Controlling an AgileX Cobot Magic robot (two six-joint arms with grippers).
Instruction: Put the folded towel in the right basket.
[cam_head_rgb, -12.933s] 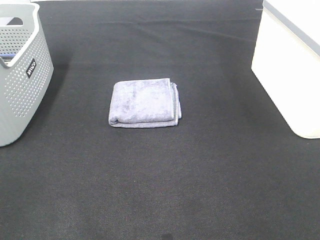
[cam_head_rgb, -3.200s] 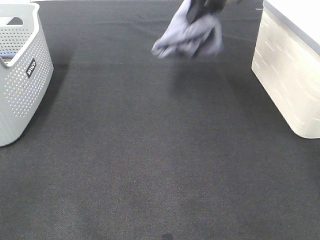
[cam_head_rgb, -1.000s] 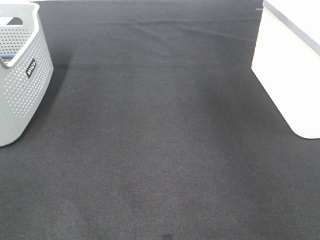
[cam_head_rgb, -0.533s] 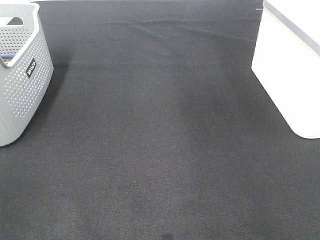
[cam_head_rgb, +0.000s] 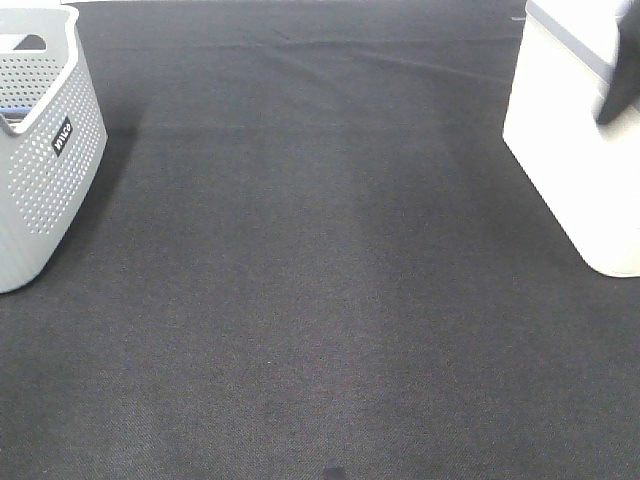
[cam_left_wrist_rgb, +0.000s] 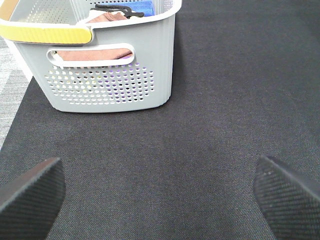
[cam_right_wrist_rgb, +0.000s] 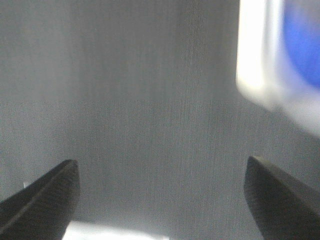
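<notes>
Gone from the middle of the dark bench (cam_head_rgb: 320, 300), where it lay folded seconds ago, the lavender towel shows in none of the current views, and where it rests cannot be told from them. Since half a second back, a dark blurred shape, seemingly part of the right arm (cam_head_rgb: 622, 85), has entered the high view at its right edge, in front of the white right basket (cam_head_rgb: 570, 150). The right tool (cam_right_wrist_rgb: 160, 192) stands spread wide, its two dark fingertips (cam_right_wrist_rgb: 42, 192) far apart at the edges of the wrist view, gripping and touching nothing; beyond them lies blurred grey cloth and a pale rim with something blue (cam_right_wrist_rgb: 302, 40) behind it, too smeared to name. The left tool (cam_left_wrist_rgb: 160, 192) is likewise parted wide and empty, its textured fingertips (cam_left_wrist_rgb: 30, 192) hovering over bare bench just short of the grey perforated left basket (cam_left_wrist_rgb: 115, 75), which holds a pinkish-brown cloth (cam_left_wrist_rgb: 95, 52) and a blue item (cam_left_wrist_rgb: 135, 7). In the high view that basket sits at the far left, well apart from the white one.
</notes>
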